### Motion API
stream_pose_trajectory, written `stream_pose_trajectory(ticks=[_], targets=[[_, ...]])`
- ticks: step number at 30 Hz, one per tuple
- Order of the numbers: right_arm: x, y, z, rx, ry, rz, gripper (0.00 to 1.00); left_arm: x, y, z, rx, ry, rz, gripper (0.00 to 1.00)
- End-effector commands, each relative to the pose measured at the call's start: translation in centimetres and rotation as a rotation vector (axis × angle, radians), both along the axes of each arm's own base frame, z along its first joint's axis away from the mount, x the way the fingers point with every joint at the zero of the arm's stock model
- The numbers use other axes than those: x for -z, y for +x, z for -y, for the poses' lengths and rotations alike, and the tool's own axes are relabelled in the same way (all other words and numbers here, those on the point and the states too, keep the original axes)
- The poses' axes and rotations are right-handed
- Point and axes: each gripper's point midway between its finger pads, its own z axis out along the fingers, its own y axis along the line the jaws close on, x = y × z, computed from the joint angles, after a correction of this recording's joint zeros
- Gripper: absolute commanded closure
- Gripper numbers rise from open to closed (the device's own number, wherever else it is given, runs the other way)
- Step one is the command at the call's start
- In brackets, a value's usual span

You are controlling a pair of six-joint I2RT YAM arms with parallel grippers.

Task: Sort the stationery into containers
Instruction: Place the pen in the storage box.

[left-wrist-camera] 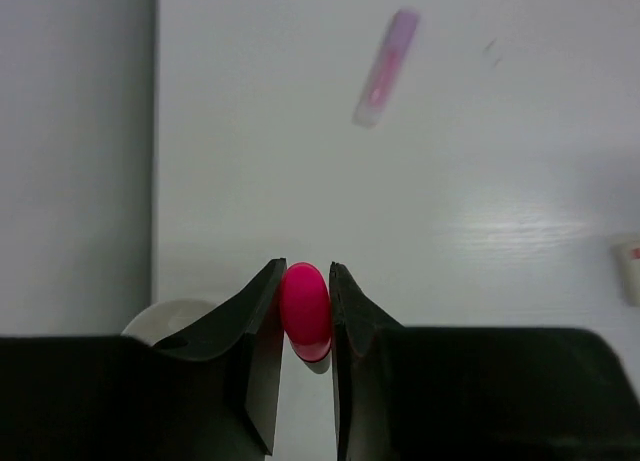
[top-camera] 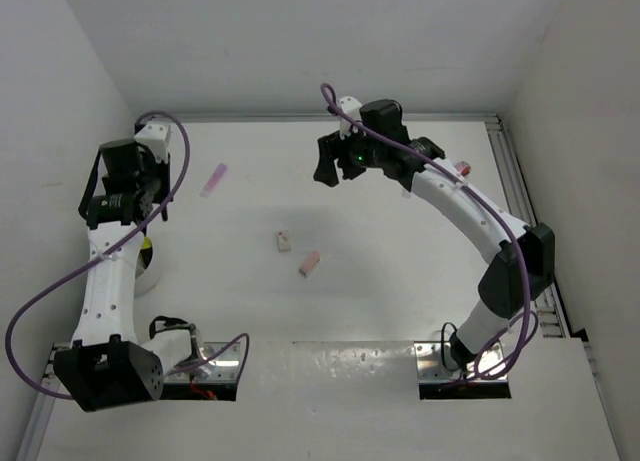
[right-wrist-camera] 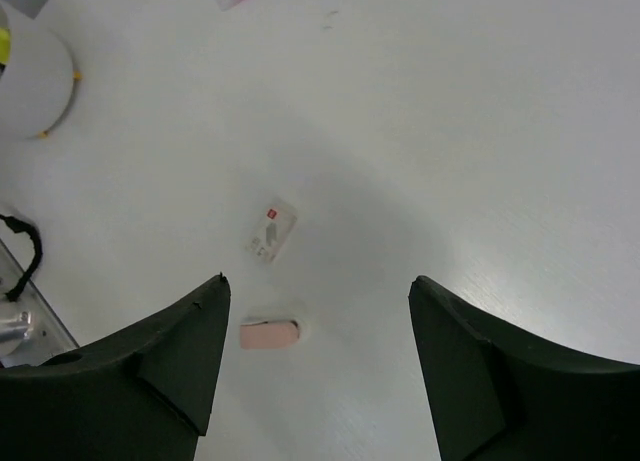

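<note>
- My left end effector [left-wrist-camera: 306, 271] is pressed onto a pink cap [left-wrist-camera: 305, 309], one finger on each side. Only this rounded pink end shows, and the rest of the item is hidden behind the fingers.
- The white tub [left-wrist-camera: 172, 316] sits just below and to the left of that grip. In the top view, the tub [top-camera: 150, 273] is half covered by my left arm, with something yellow [top-camera: 147, 245] showing at its rim.
- My right end effector [right-wrist-camera: 318, 281] is spread wide and holds nothing. It hangs above the middle of the table [top-camera: 400, 251].
- A whitish eraser [right-wrist-camera: 272, 230] lies flat on the table below my right fingers, with a pink eraser [right-wrist-camera: 269, 334] near it. The two are apart, not touching.
- A pale pink stick [top-camera: 213, 179] lies alone on the far left part of the table, well apart from both erasers.
- A small pink thing [top-camera: 464, 167] peeks out beside my right arm, too hidden for me to tell what it is.
</note>
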Motion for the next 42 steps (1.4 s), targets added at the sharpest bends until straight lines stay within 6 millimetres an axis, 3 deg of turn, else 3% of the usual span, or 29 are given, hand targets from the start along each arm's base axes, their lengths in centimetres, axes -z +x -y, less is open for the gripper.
stream_pose_trajectory(ticks=[1,8,28,32,37,41,42], targets=[[-0.8,-1.3,1.1,-0.027,0.005,0.021,0.29,3.0,-2.2,-4.5,-0.142,0.199,-0.120,1.00],[1.1,-1.6,3.3,-0.002,-0.044,-0.018,0.29,5.1,-2.8,-5.7,-0.195,0.223,-0.161,1.00],[3.4,-1.4,3.4,-0.001,-0.078,-0.047,0.29,10.0,-4.6,-7.3,-0.234,0.243,-0.280,1.00],[3.5,-1.2,3.5,0.001,-0.082,-0.046,0.29,11.2,-4.9,-7.1,-0.226,0.231,-0.317,0.87],[3.6,-0.9,3.9,0.010,-0.089,-0.051,0.28,11.9,-5.0,-6.8,-0.210,0.208,-0.340,0.77],[3.6,-0.7,4.2,0.018,-0.093,-0.058,0.28,11.4,-4.7,-6.7,-0.203,0.203,-0.329,0.47],[3.6,-0.6,4.4,0.024,-0.093,-0.058,0.28,11.0,-4.4,-6.5,-0.196,0.195,-0.316,0.45]])
